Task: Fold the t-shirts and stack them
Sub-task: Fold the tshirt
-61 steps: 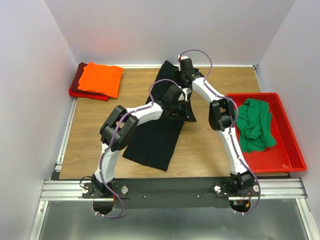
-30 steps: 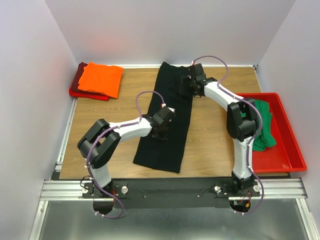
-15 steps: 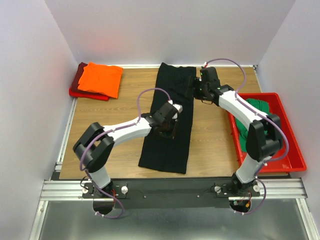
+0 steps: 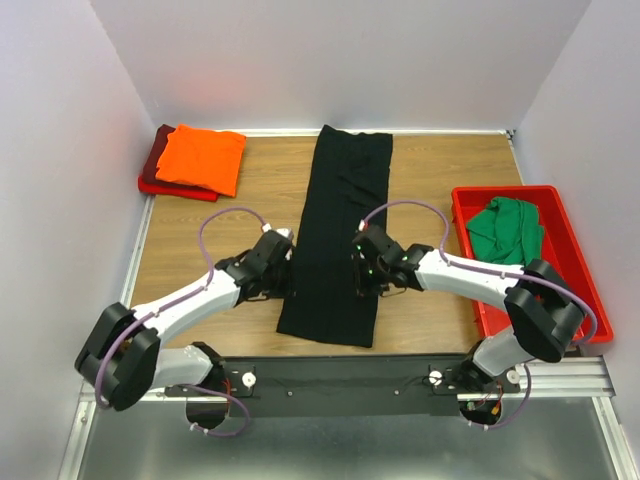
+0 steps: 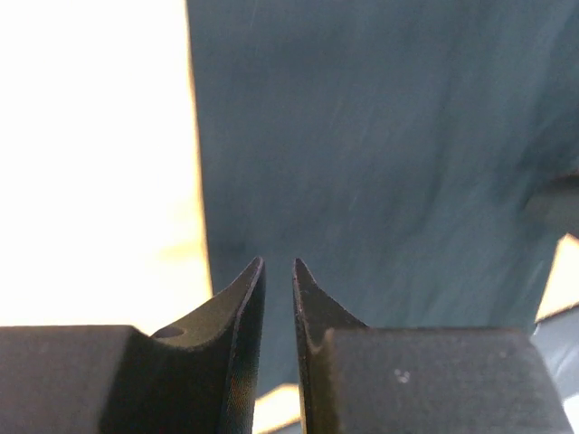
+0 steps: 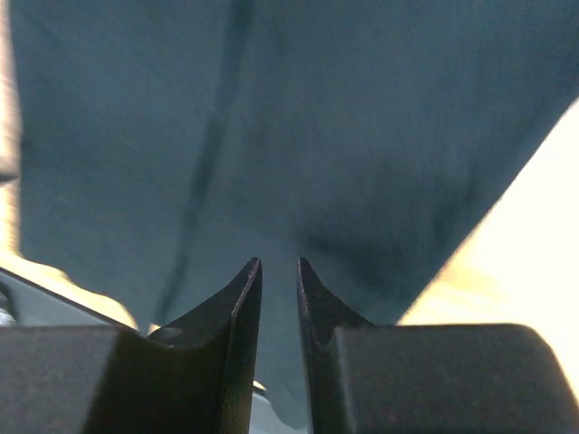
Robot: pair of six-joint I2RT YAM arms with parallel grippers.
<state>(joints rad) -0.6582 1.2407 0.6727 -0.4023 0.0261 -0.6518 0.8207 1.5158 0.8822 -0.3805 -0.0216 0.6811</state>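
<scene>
The black t-shirt (image 4: pixel 340 230) lies flat as a long narrow strip running from the back of the table to its near edge. My left gripper (image 4: pixel 285 262) sits low at the strip's left edge, near its front end. My right gripper (image 4: pixel 360 268) is over the strip's right edge, opposite. In the left wrist view the left gripper (image 5: pixel 276 262) shows a narrow gap with nothing in it, dark cloth (image 5: pixel 380 154) beyond. The right gripper (image 6: pixel 279 262) looks the same above cloth (image 6: pixel 298 117). An orange t-shirt (image 4: pixel 200 158) lies folded on a dark red one (image 4: pixel 152 165).
A red plastic bin (image 4: pixel 560 320) stands at the right with a crumpled green t-shirt (image 4: pixel 505 228) inside. The folded stack is in the back left corner. Bare wood (image 4: pixel 440 190) shows on both sides of the black strip. White walls close in the table.
Both arms have drawn back toward the near end of the black shirt. The left gripper went from the strip's middle to its left edge. The right gripper's jaws have narrowed from wide open.
</scene>
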